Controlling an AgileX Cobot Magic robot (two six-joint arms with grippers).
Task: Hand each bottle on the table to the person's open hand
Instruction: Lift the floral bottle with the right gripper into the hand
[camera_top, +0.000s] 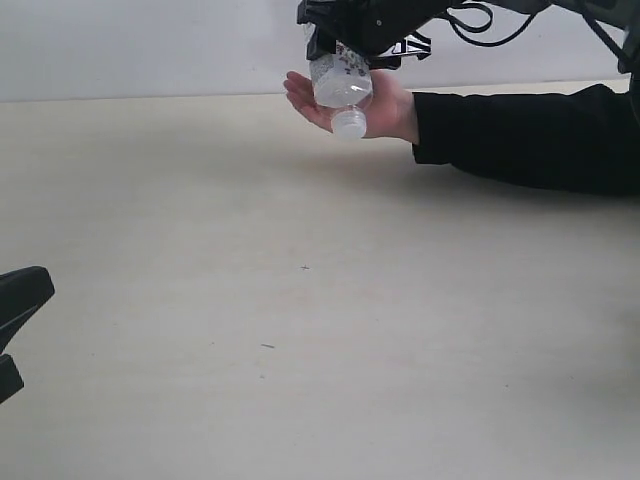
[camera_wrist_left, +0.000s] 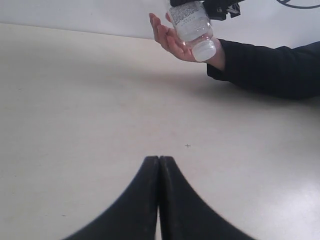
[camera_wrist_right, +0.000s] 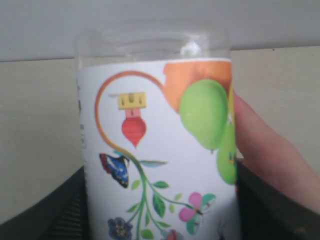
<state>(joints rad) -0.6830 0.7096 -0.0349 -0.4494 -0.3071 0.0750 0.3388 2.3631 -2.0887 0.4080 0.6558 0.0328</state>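
Items counted: one bottle, one hand, two end effectors.

Bottle: a single clear plastic bottle with a white floral label (camera_top: 340, 82). It is inverted and tilted, with its white cap (camera_top: 349, 123) lowest. It sits directly over the person's open hand (camera_top: 392, 108), cap at the near edge of the palm. Whether cap and palm touch cannot be told.

Hand: one, palm up, on an arm in a black sleeve (camera_top: 530, 140) that extends over the tabletop (camera_top: 300, 350).

Right end effector (camera_top: 343, 48): directly above the hand, clenched on the base end of the bottle. In the right wrist view its dark fingers (camera_wrist_right: 45, 217) flank the floral label on both sides, and one finger of the hand lies just beside the label.

Left end effector (camera_wrist_left: 159, 167): well apart from the hand, raised over the tabletop. Its two fingers are pressed together with nothing between them.
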